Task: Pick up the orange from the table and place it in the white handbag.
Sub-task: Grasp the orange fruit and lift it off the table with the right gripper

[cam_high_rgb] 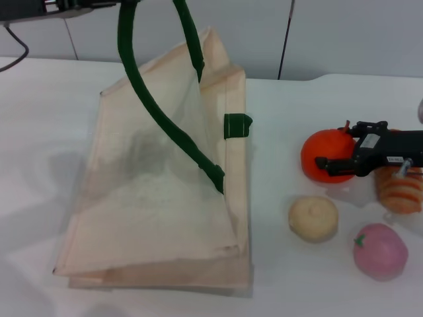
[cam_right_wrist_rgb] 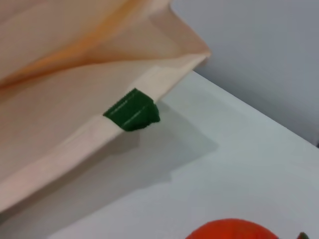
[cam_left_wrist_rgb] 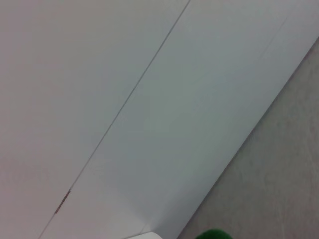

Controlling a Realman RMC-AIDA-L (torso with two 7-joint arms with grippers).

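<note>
Head view looks down over the table (cam_high_rgb: 277,132); the right wrist view shares the white handbag (cam_right_wrist_rgb: 60,134) close up.

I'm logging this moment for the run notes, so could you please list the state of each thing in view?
orange: on the table, right gripper around it.
white handbag: mouth held open, one green handle lifted.
left gripper: partly in view.
cream round fruit: loose on table.
pink fruit: loose on table.
striped item: partly hidden by the gripper.
</note>
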